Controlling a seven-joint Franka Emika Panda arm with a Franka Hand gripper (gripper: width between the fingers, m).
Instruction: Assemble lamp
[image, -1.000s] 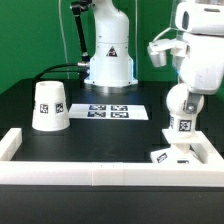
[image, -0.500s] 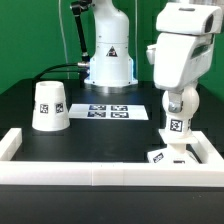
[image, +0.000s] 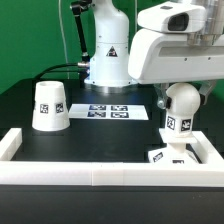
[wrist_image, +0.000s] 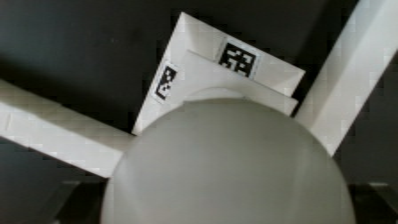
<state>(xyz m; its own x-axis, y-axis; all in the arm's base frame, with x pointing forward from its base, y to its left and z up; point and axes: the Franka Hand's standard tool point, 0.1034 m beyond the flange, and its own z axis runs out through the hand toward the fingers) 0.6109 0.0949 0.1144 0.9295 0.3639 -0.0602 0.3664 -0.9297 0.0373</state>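
The ball-shaped bulb (image: 180, 108) stands upright on the flat square base (image: 166, 156) at the exterior view's right, in the corner of the rails. My gripper (image: 182, 90) hangs straight over the bulb with its jaws at the ball's sides, shut on it. In the wrist view the bulb (wrist_image: 222, 165) fills the space between the jaws of my gripper (wrist_image: 222, 205), and the tagged base (wrist_image: 231, 60) lies beneath it. The cone shade (image: 49, 105) stands apart at the exterior view's left.
White border rails run along the front (image: 100, 176), the left (image: 10, 146) and the right (image: 208, 150). The marker board (image: 112, 111) lies mid-table. The arm's pedestal (image: 108, 60) stands at the back.
The wrist and hand have turned and now loom larger at the upper right of the exterior view. The bulb and base stay in place.
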